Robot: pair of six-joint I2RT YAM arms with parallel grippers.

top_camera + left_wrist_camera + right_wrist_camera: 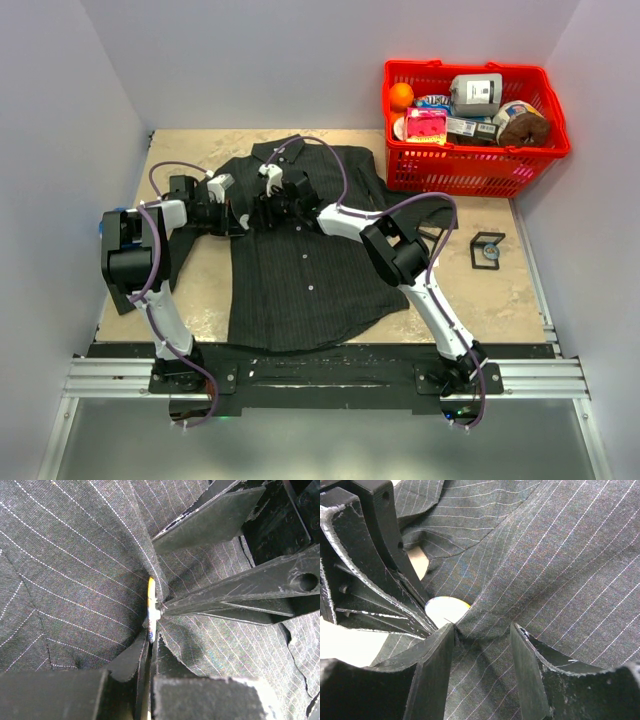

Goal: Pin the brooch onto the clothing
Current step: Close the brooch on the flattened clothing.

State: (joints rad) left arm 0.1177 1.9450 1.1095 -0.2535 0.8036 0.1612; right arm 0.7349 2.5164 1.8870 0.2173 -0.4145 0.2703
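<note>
Since the left jaws are clamped on the brooch [151, 611], held edge-on against a raised fold near one armpit of the shirt [300, 290], which lies spread on the counter [480, 300], the piercing step seems in hand. The right jaws stand half apart astride that fold, gripping nothing. Next they likely must pinch the cloth taut for the pin. Pin and clasp are hidden; whether the cloth is pierced I cannot tell.

Top view high and behind, looking down, both wrist views close-up, sharing brooch [151, 597] and shirt [300, 280].
</note>
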